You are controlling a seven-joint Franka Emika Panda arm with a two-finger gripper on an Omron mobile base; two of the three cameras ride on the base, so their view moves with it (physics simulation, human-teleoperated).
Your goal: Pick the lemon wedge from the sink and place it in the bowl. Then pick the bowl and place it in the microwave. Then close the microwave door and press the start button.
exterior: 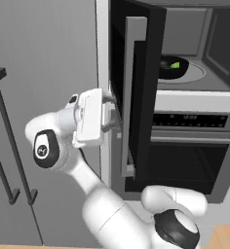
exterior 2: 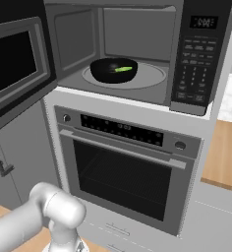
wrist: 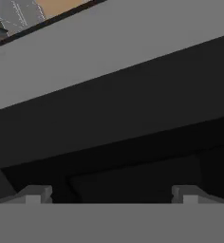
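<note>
Lemon wedge [exterior 2: 124, 69], small and bright green, lay in the round black bowl [exterior 2: 113, 70] on the glass turntable of the microwave [exterior 2: 196, 59]. Your gripper [exterior: 118, 109] was spread wide, grasping nothing, fingertips half hidden against the open microwave door [exterior: 136, 97].

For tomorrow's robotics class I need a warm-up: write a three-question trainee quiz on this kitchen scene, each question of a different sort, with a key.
1. True or false: the bowl sits on the microwave turntable.
2. The lemon wedge lies: A) in the bowl, B) on the oven, C) in the claw.
3. Fill in: the microwave door is ___.

Key: 1 true; 2 A; 3 open. The claw, jaws spread, sits at the door's outer face, holding nothing.
</note>
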